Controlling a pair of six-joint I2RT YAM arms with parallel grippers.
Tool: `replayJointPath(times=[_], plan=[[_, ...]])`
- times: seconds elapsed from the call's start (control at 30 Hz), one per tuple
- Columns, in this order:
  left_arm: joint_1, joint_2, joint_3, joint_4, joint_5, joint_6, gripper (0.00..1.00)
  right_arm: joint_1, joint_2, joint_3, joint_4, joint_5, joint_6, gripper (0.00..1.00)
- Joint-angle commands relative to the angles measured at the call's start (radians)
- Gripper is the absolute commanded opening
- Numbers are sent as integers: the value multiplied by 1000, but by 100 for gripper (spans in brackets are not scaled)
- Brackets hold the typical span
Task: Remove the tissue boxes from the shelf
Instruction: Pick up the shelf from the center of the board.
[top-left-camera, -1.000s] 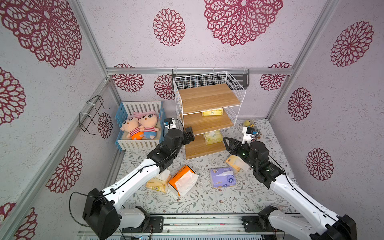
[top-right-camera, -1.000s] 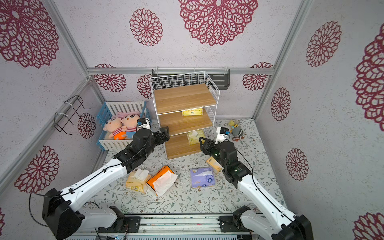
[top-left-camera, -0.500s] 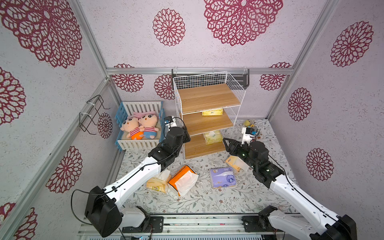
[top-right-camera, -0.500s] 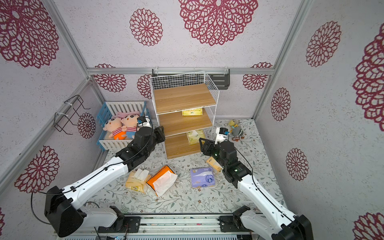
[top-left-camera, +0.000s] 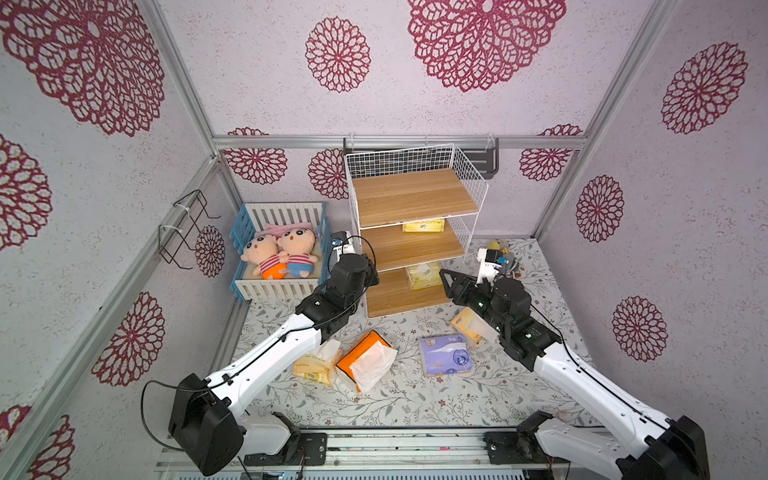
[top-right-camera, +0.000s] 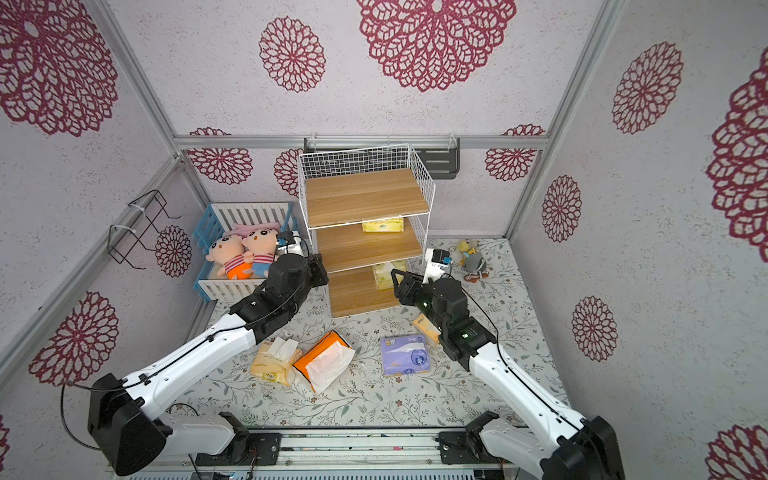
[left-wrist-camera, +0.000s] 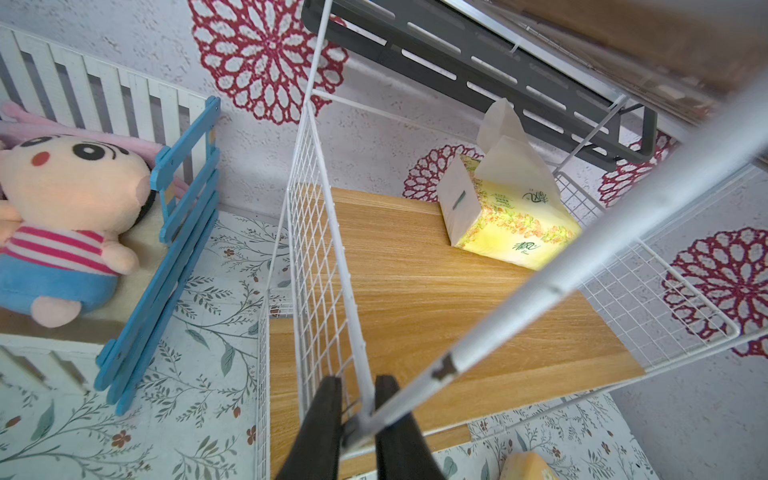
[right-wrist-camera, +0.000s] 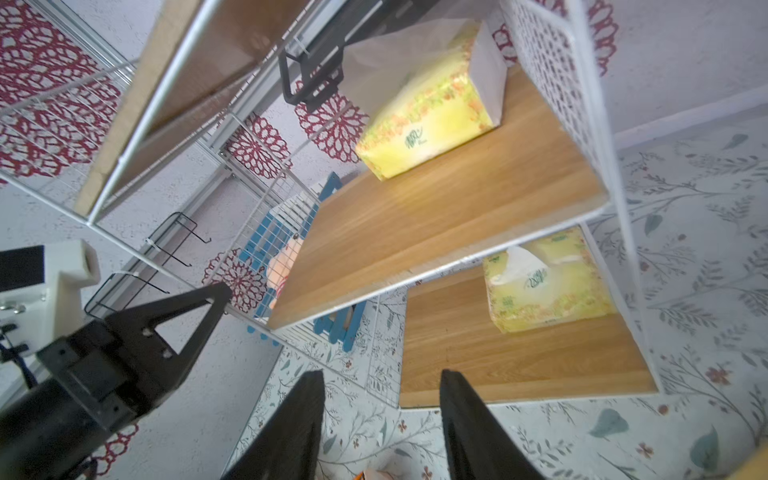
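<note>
My left gripper is clamped on the shelf. Its two black fingers sit tight on either side of the white wire post at the front corner of the middle tier, on the side facing the toy crib. My right gripper hovers near the shelf's other front corner. Its jaws are apart with nothing between them, and it points toward the two lower boards without touching either.

Two packs sit on the shelf. The upper yellow-green tissue pack lies at the back of the middle board, toward my right, with white tissue standing up from its top. The lower yellow-green tissue pack lies on the bottom board, also toward my right, with tissue poking out.

Four packs lie on the floral mat in front of the shelf. The pale yellow-orange tissue pack touches the bright orange tissue pack, just beside my left arm, and white tissue spills from the orange one. The purple tissue pack lies flat, apart from those two. The second pale yellow-orange tissue pack is just beside it, partly hidden under my right arm.

Two plush dolls lie side by side in the crib. A small toy sits on the mat behind my right wrist.
</note>
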Motion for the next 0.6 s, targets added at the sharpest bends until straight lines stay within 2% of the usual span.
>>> replayJointPath(times=[0.0, 0.17, 0.4, 0.57], plan=[[17, -41, -25, -2, -44, -58, 1, 35, 44, 78, 106, 80, -26, 55], [17, -44, -33, 13, -40, -46, 0, 68, 126, 86, 247, 123, 24, 55], [18, -25, 0, 17, -1, -25, 0, 87, 238, 100, 370, 210, 98, 55], [18, -3, 25, 14, 23, -40, 1, 126, 343, 154, 427, 286, 103, 55]])
